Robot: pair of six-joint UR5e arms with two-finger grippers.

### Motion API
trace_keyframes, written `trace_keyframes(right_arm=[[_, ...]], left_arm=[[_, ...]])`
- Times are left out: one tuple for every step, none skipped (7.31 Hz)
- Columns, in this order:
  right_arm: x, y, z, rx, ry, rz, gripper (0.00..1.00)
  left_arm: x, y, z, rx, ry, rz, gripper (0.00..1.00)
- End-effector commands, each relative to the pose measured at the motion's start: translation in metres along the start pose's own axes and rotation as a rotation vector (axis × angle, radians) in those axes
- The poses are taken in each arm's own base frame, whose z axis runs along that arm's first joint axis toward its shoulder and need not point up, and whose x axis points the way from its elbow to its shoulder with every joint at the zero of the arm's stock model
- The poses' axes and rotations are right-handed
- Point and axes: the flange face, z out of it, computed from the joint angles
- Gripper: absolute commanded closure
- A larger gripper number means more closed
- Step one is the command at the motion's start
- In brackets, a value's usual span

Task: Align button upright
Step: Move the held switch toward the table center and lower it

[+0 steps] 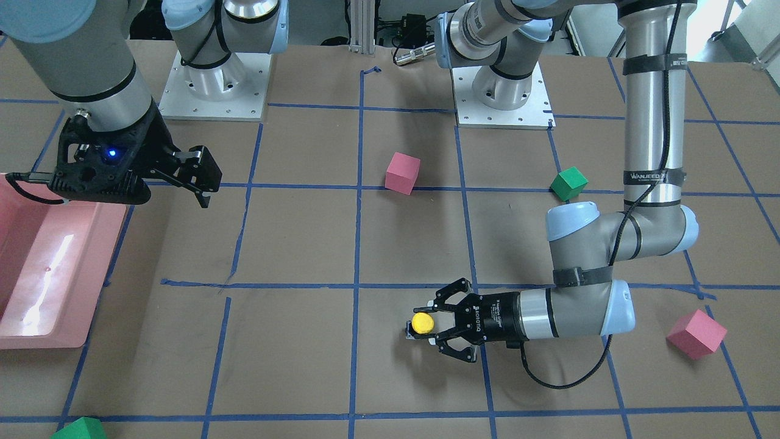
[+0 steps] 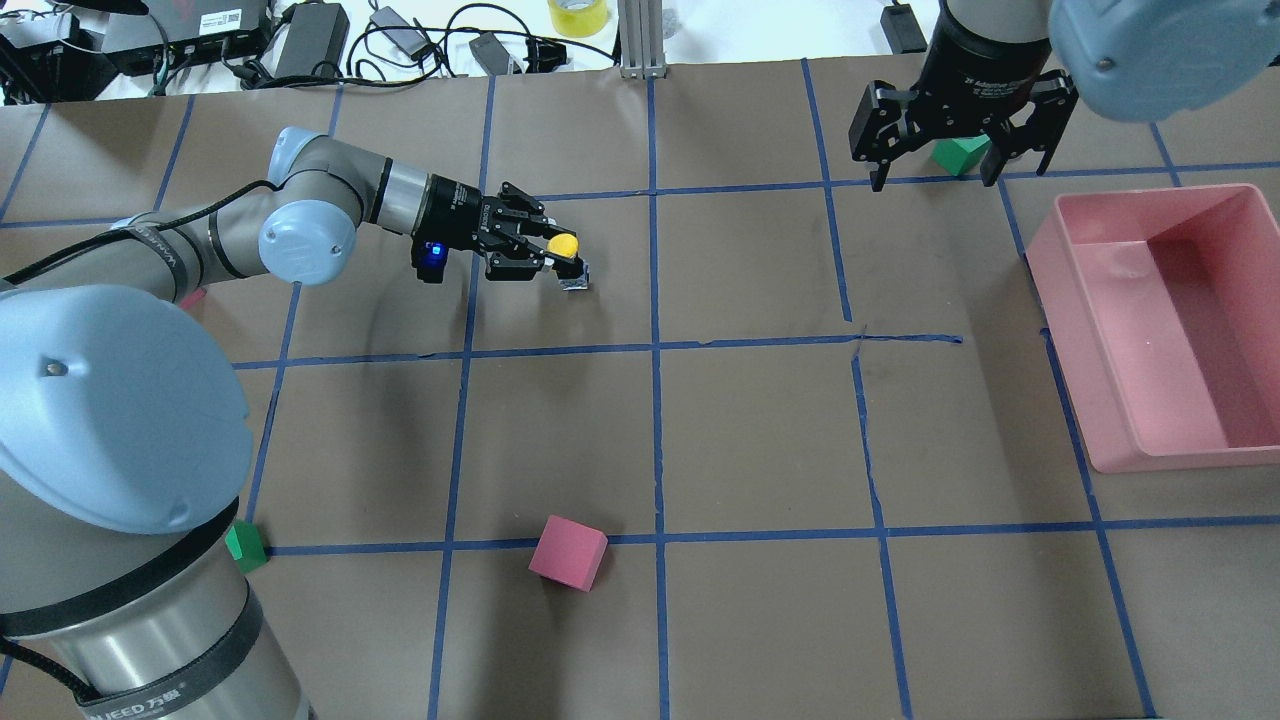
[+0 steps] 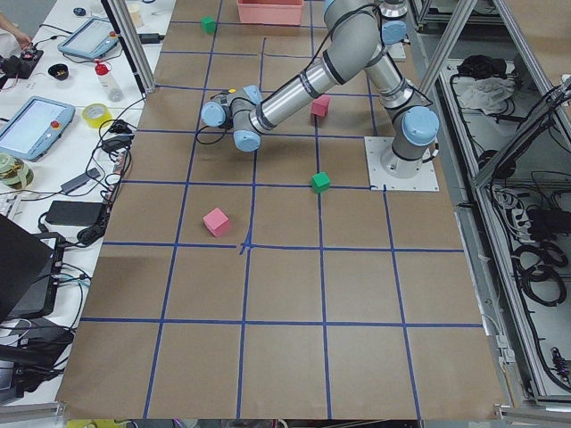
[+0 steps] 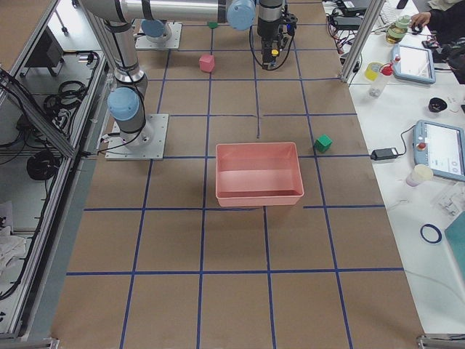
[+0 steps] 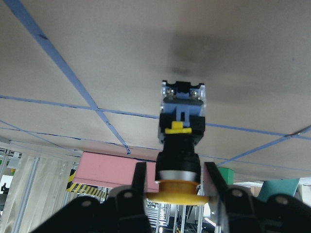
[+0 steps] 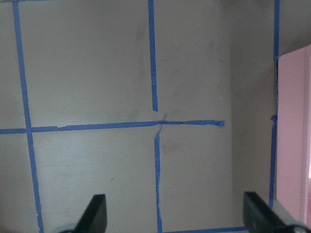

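Observation:
The button [image 1: 421, 322] has a yellow cap, a black body and a grey base block. It is held above the brown table with its base down and its cap up. My left gripper [image 1: 428, 325] reaches in level from the side and is shut on the button just under the cap. The left wrist view shows the button [image 5: 180, 141] between the two fingers [image 5: 140, 180], its base clear of the table. The overhead view shows the button [image 2: 564, 245] too. My right gripper [image 2: 932, 178] hangs open and empty high over the far side, its fingertips [image 6: 97, 213] wide apart.
A pink bin [image 2: 1085, 400] lies on the robot's right side. Pink cubes [image 1: 403, 173] [image 1: 696, 333] and green cubes [image 1: 568, 183] [image 1: 79, 428] are scattered over the table. Blue tape lines mark a grid.

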Motion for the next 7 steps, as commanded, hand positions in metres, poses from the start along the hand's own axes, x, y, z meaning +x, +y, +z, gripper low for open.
trace_keyframes(right_arm=[[-0.0001,0.0000,0.0008,-0.001,0.000,0.000,0.00],[0.0001,0.0002,0.0009,-0.002,0.001,0.000,0.00],[0.0002,0.0006,0.0014,-0.007,0.003,0.000,0.00],[0.0016,0.0011,0.0003,-0.008,0.008,0.001,0.00],[0.0012,0.0011,0.0003,-0.009,0.003,0.001,0.00],[0.0011,0.0020,-0.0014,-0.006,0.001,0.001,0.00],[0.0011,0.0020,-0.0014,-0.006,0.001,0.001,0.00]], left_arm=[[-0.0003,0.0006,0.0030,-0.005,-0.001,0.000,1.00],[-0.0021,-0.0024,0.0044,0.005,-0.006,-0.002,1.00],[-0.0023,-0.0028,0.0044,0.009,-0.007,-0.002,0.97],[-0.0027,-0.0035,0.0048,0.010,-0.008,-0.003,0.78],[-0.0024,-0.0020,0.0039,0.009,-0.007,-0.001,0.67],[-0.0026,-0.0013,0.0034,0.011,-0.006,0.001,0.53],[-0.0028,0.0003,0.0024,0.011,-0.004,0.003,0.32]])
